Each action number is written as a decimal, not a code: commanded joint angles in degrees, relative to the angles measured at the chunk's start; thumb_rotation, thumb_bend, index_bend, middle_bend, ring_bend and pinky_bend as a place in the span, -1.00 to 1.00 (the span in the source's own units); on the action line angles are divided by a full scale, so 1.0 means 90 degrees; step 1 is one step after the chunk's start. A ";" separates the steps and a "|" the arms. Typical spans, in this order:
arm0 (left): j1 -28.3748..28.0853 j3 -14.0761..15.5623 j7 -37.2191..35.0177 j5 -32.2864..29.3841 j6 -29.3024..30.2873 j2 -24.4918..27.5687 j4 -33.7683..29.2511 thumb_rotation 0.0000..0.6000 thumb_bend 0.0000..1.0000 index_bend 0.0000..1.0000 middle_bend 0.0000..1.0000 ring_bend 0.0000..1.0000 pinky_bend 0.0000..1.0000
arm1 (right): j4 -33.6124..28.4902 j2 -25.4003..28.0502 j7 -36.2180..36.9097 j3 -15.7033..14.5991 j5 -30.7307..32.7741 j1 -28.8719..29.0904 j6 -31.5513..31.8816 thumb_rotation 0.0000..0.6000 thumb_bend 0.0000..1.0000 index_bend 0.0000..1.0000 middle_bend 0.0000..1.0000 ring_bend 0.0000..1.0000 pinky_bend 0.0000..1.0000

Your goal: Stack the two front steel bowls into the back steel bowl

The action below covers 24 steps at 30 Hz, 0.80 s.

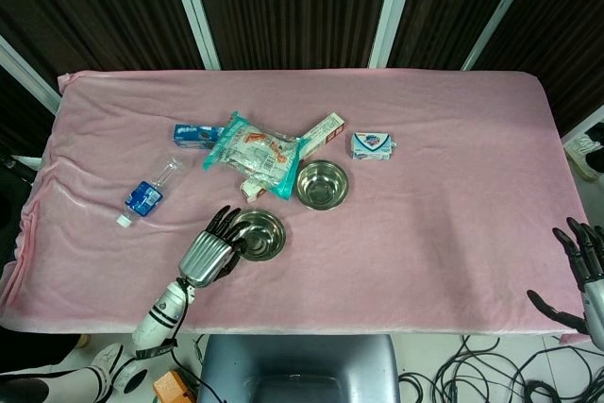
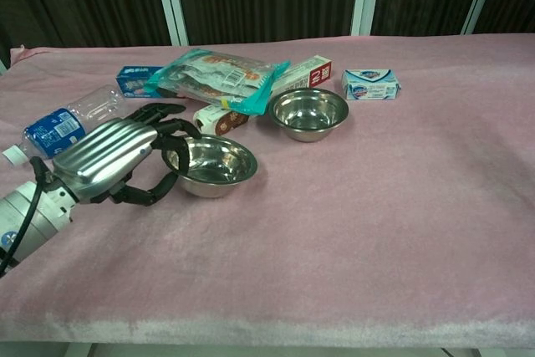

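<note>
Two steel bowls, upright and apart.
Front bowl [image 2: 211,165] sits at the left; back bowl [image 2: 307,113] sits just behind, to its right.

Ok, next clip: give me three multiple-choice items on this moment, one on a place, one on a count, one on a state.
1. Where is the water bottle?
A. Left of the snack bag
B. Right of the soap box
C. Inside a bowl

2. How many steel bowls show?
A. One
B. Two
C. Four

3. What is the left hand doing?
A. Hanging off the table edge
B. Pressing the bottle
C. Gripping the front bowl's rim

Answers:
1. A: the bottle lies at the left, past the snack bag.
2. B: only the front bowl and the back bowl are visible.
3. C: its fingers curl over the front bowl's left rim, with the thumb beneath; the right hand is open at the table's right edge.
</note>
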 commanded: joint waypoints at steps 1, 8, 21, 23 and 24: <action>-0.0151 -0.0095 -0.0074 0.0134 0.0424 -0.0101 0.0126 1.00 0.05 0.46 -0.54 -0.93 -0.99 | -0.0008 0.0059 0.0224 0.0016 -0.0087 -0.0077 0.0109 1.00 -0.39 -1.00 -1.00 -1.00 -1.00; -0.0691 -0.0471 -0.0628 0.0145 0.0580 -0.0026 -0.0343 1.00 0.00 0.46 -0.52 -0.93 -1.00 | 0.0146 0.0225 0.1082 0.0089 -0.0029 -0.0316 0.0496 1.00 -0.39 -1.00 -1.00 -1.00 -1.00; -0.2064 -0.1899 -0.0183 -0.0826 0.0018 -0.0898 0.0225 1.00 0.02 0.47 -0.51 -0.94 -1.00 | 0.0403 0.0312 0.1674 0.0146 0.0010 -0.0434 0.0444 1.00 -0.39 -1.00 -1.00 -1.00 -1.00; -0.2297 -0.2108 -0.0116 -0.1027 -0.0099 -0.1113 0.0479 1.00 0.02 0.47 -0.51 -0.93 -1.00 | 0.0431 0.0332 0.1788 0.0161 0.0025 -0.0453 0.0455 1.00 -0.39 -1.00 -1.00 -1.00 -1.00; -0.2461 -0.2227 -0.0082 -0.1136 -0.0169 -0.1248 0.0680 1.00 0.02 0.47 -0.51 -0.94 -1.00 | 0.0453 0.0344 0.1859 0.0173 0.0037 -0.0468 0.0469 1.00 -0.39 -1.00 -1.00 -1.00 -1.00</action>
